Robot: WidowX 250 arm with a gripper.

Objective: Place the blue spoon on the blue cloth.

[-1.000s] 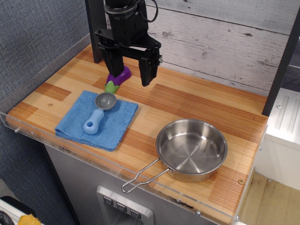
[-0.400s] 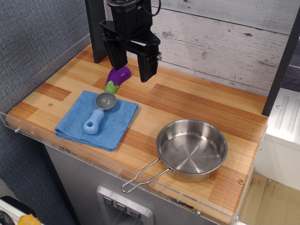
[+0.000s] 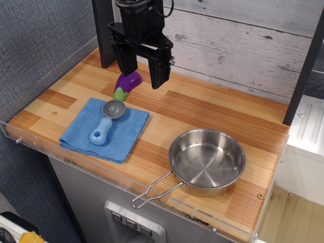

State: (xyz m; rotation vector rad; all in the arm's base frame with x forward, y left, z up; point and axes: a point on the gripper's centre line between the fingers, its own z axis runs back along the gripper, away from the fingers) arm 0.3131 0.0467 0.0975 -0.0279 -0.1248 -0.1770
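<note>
The blue spoon (image 3: 105,124) lies on the blue cloth (image 3: 105,130) — handle toward the desk's front edge — while the claw (image 3: 141,75) hangs empty, fingers apart, up behind it.

The spoon (image 3: 105,123) had a light-blue handle and grey bowl, on a slightly darker blue cloth (image 3: 105,130). The eggplant (image 3: 126,84) was purple with a green stem, the pan (image 3: 206,161) shiny silver, the gripper (image 3: 142,76) black, and the table (image 3: 212,111) striped orangey wood.
</note>
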